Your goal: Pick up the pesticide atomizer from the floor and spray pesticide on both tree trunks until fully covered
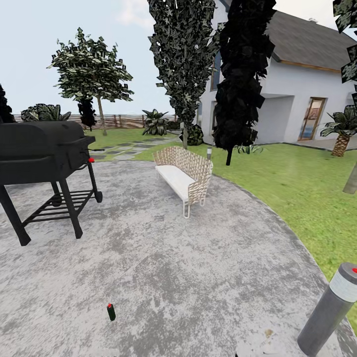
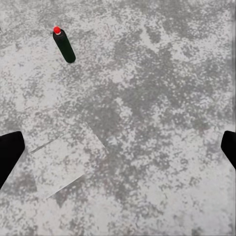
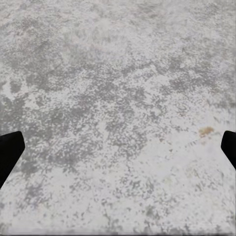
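Observation:
The pesticide atomizer (image 1: 111, 311), a tiny dark bottle with a red top, stands upright on the grey mottled floor (image 1: 198, 277) close in front of me, left of centre. In the left wrist view the atomizer (image 2: 64, 45) sits well off from my left gripper (image 2: 118, 152), which is open with its dark fingertips (image 2: 9, 152) at the frame's sides. My right gripper (image 3: 118, 152) is open too, over bare floor (image 3: 118, 98). One tree (image 1: 90, 69) with a pale trunk (image 1: 102, 119) stands far off by the fence. Another pale tree trunk (image 1: 351, 182) shows at the right edge on the lawn.
A black grill (image 1: 42, 148) on legs stands at the left. A wicker bench (image 1: 184, 173) sits mid-floor. A grey post (image 1: 329, 310) with a white band is near right. Black cone-shaped trees (image 1: 243, 74), lawn (image 1: 302, 188) and the white house (image 1: 297, 94) lie beyond.

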